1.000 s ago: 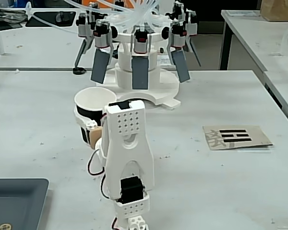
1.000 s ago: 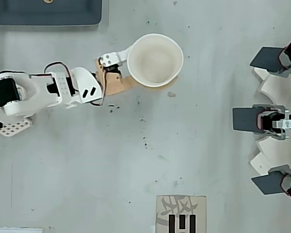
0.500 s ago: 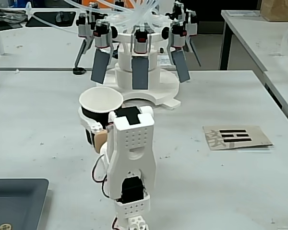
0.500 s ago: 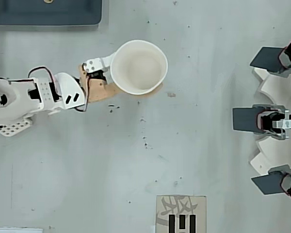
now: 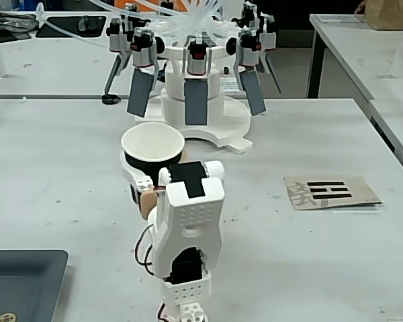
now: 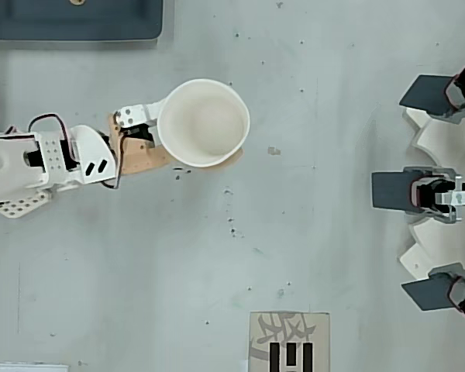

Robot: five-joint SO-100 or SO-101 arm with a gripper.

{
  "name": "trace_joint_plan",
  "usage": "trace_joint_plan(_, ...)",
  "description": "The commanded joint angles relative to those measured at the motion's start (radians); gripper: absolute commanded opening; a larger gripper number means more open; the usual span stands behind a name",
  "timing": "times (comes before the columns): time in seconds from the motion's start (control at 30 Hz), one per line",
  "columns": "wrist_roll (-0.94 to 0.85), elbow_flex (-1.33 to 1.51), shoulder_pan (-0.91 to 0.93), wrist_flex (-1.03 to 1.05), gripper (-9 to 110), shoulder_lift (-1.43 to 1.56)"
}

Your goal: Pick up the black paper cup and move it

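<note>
Lab: white benches (image 5: 336, 268), tubed apparatus (image 5: 196, 80)

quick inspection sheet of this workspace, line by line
surface: pale grey table, speckled with small dark marks.
job's things: black paper cup upright, white inside, nothing in it.
clutter: printed card with black bars, lying flat apart from the cup; dark tray at the table corner.
hand: hand closed around the cup, one finger against its side.
cables: thin red and black wires on the arm; clear tubes above the far rig.
surroundings: white rig with dark paddles; more tables behind.
</note>
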Motion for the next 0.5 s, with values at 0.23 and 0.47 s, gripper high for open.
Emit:
trace_joint_plan(0.23,0.005,0.06,0.069,0.014,8,0.124)
trace_joint_plan(0.47,-0.003,0.052,0.118,0.054,9,0.118)
